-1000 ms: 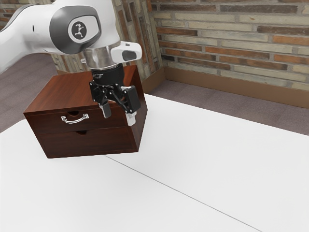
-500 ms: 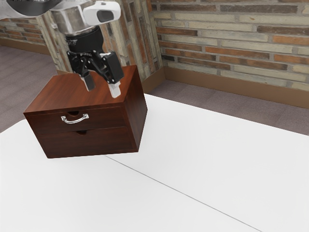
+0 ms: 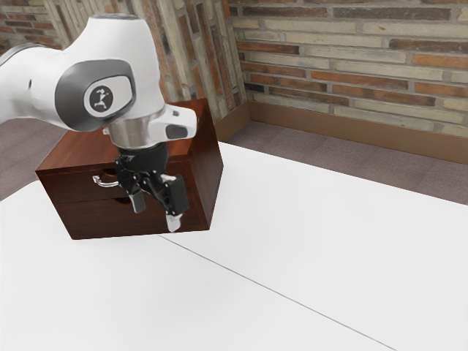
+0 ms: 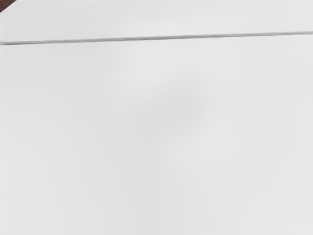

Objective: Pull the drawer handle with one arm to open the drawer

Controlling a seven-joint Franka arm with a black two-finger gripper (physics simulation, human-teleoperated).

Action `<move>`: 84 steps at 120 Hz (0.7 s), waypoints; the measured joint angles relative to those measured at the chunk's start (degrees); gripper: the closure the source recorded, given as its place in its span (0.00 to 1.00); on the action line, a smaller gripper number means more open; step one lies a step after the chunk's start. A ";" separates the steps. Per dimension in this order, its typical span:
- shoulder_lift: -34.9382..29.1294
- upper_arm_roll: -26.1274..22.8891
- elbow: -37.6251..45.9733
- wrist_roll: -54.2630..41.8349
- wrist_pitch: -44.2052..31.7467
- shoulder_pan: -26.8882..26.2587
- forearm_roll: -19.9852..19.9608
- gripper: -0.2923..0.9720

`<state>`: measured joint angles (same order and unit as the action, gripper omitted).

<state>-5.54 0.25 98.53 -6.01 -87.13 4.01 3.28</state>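
A dark wooden drawer box (image 3: 203, 150) stands on the white table (image 3: 329, 241) at the exterior view's left. Its upper drawer front carries a silver handle (image 3: 102, 180), partly hidden by my hand. My black gripper (image 3: 153, 212) hangs open in front of the box's front face, just right of the handle in the exterior view, fingers pointing down and holding nothing. One fingertip (image 3: 172, 221) is white. In the wrist view the white table (image 4: 156, 147) lies under my hand, crossed by a thin dark seam (image 4: 156, 37), with a sliver of the brown box (image 4: 4, 4) in one corner.
A brick wall (image 3: 351, 51) runs behind the table, with grey floor (image 3: 329, 150) at its foot. The table stretches wide to the exterior view's right and front. A thin seam (image 3: 292, 300) crosses the tabletop diagonally.
My hand has come down from above the box's top to the front of the box, beside the handle. The fingers stayed open. The box has not moved.
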 joint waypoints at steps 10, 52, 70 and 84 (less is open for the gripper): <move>-0.86 -0.06 1.42 -3.76 -2.32 4.37 0.09 0.23; -1.29 -2.70 3.24 -31.80 -10.16 14.03 -4.79 0.23; -1.28 -2.47 4.10 -44.96 -12.21 15.62 -6.25 0.23; -1.29 -2.45 4.42 -54.79 -13.08 16.79 -6.66 0.23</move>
<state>-6.83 -2.20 102.95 -60.80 -100.21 20.80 -3.37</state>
